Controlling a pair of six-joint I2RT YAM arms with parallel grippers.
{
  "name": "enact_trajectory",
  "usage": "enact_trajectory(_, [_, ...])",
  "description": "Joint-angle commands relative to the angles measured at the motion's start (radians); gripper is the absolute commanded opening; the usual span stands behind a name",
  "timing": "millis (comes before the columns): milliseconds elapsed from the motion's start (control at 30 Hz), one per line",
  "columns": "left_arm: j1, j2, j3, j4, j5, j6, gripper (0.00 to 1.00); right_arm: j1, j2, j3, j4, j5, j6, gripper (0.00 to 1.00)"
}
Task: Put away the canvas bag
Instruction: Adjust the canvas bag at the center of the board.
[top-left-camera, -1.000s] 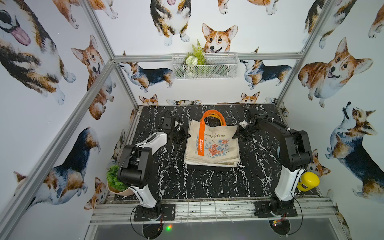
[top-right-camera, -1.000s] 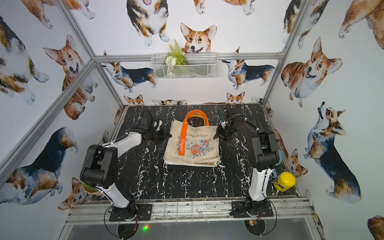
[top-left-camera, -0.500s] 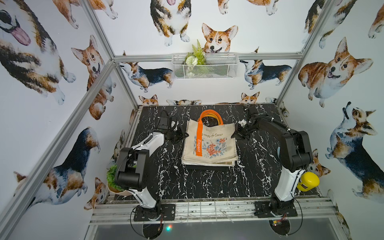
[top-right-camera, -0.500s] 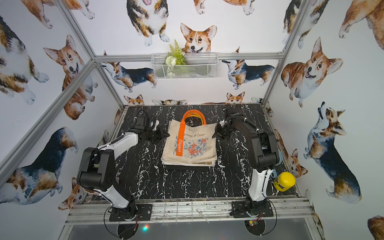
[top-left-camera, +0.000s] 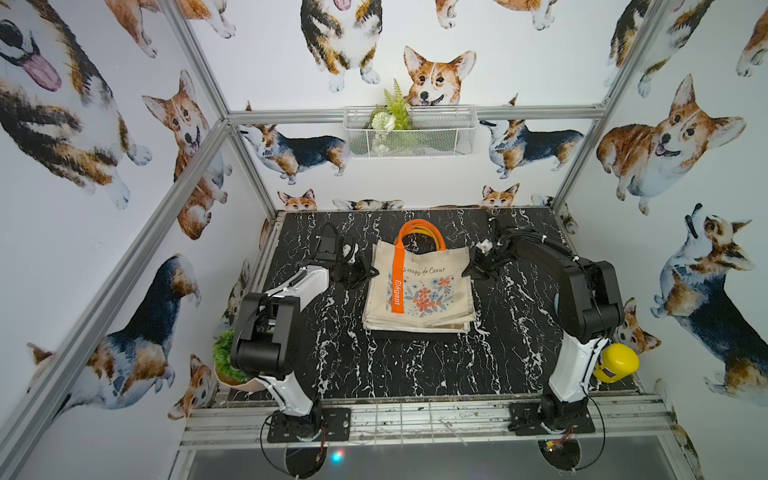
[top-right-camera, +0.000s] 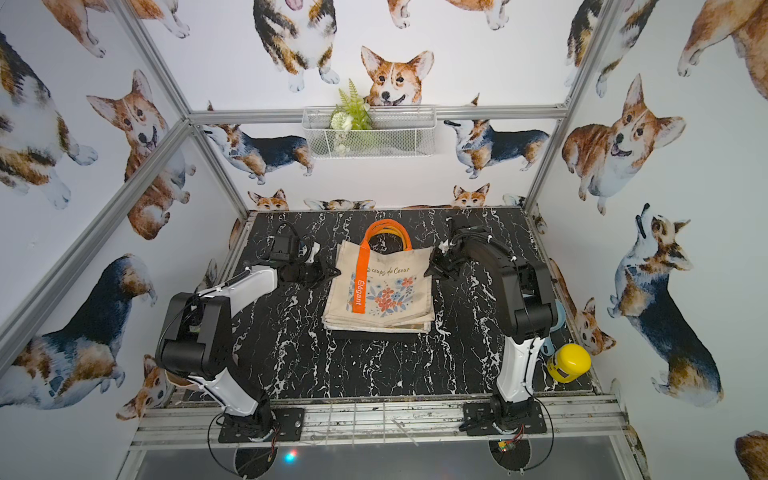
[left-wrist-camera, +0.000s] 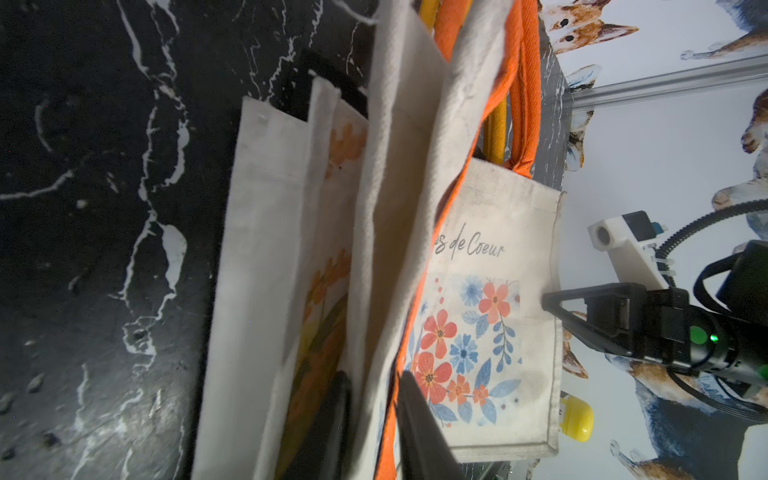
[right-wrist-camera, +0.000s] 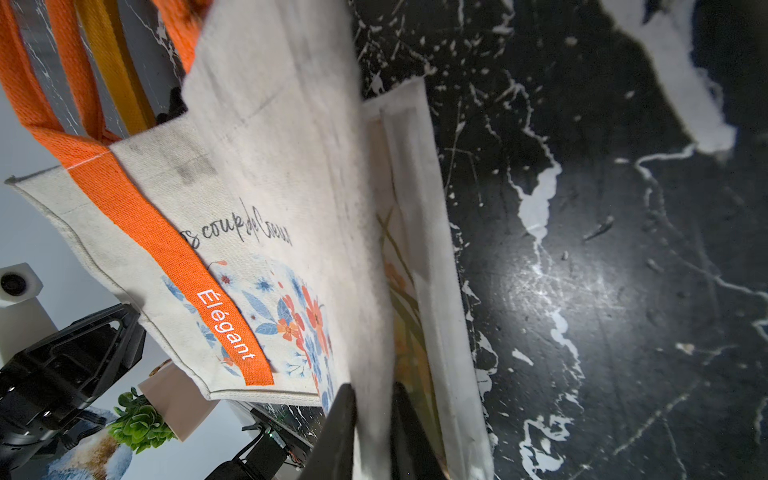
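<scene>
The canvas bag (top-left-camera: 424, 286) (top-right-camera: 382, 286), cream with orange handles and a flower print, lies on top of a stack of flat bags on the black marble table. My left gripper (top-left-camera: 372, 272) (left-wrist-camera: 374, 386) is at its left edge. The jaws stand apart, and the edge cloth and orange strap lie between them. My right gripper (top-left-camera: 467, 272) (right-wrist-camera: 373, 395) is at the right edge, shut on the bag's cloth (right-wrist-camera: 257, 166). Both edges look slightly raised off the stack.
Other folded bags (top-left-camera: 415, 326) lie under the top one. A white wire basket (top-left-camera: 409, 133) with greenery hangs on the back wall. A yellow container (top-left-camera: 615, 363) stands at the right front corner. A potted plant (top-left-camera: 226, 357) is behind the left arm.
My left gripper drew slightly back from the bag's left edge, then returned with its jaws parted. My right gripper has closed on the right edge.
</scene>
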Motion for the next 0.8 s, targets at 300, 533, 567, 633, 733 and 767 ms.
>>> enact_trajectory(300, [0.002, -0.026, 0.031, -0.049, 0.015, 0.023, 0.31, 0.003, -0.012, 0.009, 0.010, -0.029, 0.015, 0.19])
enact_trajectory(533, [0.001, -0.026, 0.041, -0.056, 0.019, 0.022, 0.27, 0.003, -0.016, 0.009, 0.006, -0.027, 0.015, 0.19])
enact_trajectory(567, [0.001, -0.026, 0.042, -0.055, 0.021, 0.020, 0.20, 0.003, -0.018, 0.009, 0.006, -0.027, 0.016, 0.19])
enact_trajectory(633, [0.001, -0.026, 0.048, -0.056, 0.027, 0.019, 0.00, 0.003, -0.019, 0.010, 0.009, -0.033, 0.019, 0.19])
enact_trajectory(733, [0.002, -0.026, 0.052, -0.053, 0.037, 0.016, 0.00, 0.005, -0.023, 0.014, 0.011, -0.040, 0.024, 0.19])
enact_trajectory(767, [0.002, -0.026, 0.052, -0.051, 0.037, 0.014, 0.00, 0.006, -0.024, 0.016, 0.011, -0.044, 0.025, 0.19])
